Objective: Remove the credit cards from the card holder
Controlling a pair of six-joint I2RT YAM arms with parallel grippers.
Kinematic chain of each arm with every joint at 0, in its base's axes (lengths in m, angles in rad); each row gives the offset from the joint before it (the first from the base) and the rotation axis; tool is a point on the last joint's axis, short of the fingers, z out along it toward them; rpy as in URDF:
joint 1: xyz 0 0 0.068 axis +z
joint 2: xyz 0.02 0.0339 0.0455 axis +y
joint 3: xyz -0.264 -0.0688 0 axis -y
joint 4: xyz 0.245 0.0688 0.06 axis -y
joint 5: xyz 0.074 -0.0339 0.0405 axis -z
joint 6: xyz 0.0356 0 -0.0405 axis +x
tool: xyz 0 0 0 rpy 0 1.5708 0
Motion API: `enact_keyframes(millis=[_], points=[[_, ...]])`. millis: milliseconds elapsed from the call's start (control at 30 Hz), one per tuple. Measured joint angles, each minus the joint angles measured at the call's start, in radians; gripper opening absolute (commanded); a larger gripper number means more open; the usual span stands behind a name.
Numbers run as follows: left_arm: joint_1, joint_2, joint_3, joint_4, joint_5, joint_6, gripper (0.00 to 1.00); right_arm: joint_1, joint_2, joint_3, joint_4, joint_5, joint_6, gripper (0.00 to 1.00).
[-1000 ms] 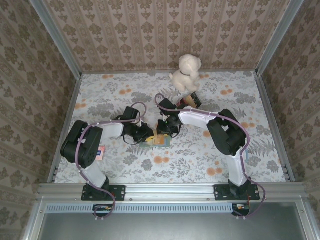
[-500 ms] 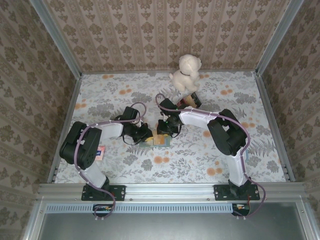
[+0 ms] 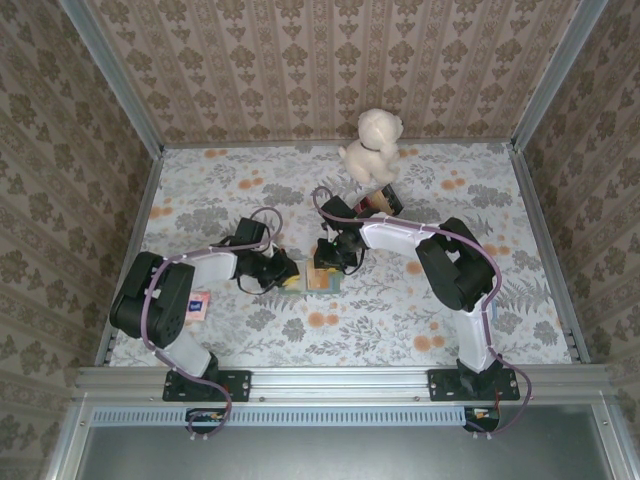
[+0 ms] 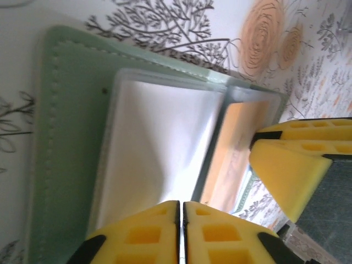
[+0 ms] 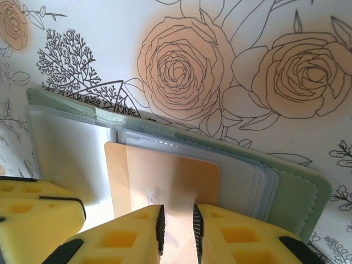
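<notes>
green card holder [image 5: 297, 192] lies open, plush dog [image 3: 372, 143] well behind. left gripper [image 4: 180, 231] closed, right gripper [image 5: 176, 225] nearly closed over peach card [image 5: 170, 176].

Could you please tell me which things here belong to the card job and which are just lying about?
Job: card holder, orange card, left gripper, right gripper.
Lying about: plush dog, striped block, small card.

High rear view looking down, both wrist views close on card holder [image 4: 66, 137]
</notes>
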Motion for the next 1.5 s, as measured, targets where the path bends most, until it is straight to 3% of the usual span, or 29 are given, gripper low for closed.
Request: enact_keyframes(millis=[367,600,933,1133,1500], points=[[-0.018,0.029,0.038,0.031,0.034,0.018,0.29,0.0,0.0,-0.002,0.001,0.0,0.0,0.26],[-0.018,0.092,0.059,0.038,0.052,0.038,0.29,0.0,0.0,-0.002,0.001,0.0,0.0,0.26],[-0.016,0.127,0.06,0.081,0.092,0.039,0.17,-0.013,-0.002,-0.032,0.038,-0.044,0.009,0.26],[-0.008,0.135,0.06,0.08,0.1,0.049,0.0,-0.016,-0.007,-0.045,0.054,-0.052,0.023,0.27],[0.018,0.04,0.043,0.032,0.08,0.125,0.0,-0.029,-0.05,-0.089,0.082,-0.079,0.031,0.39]])
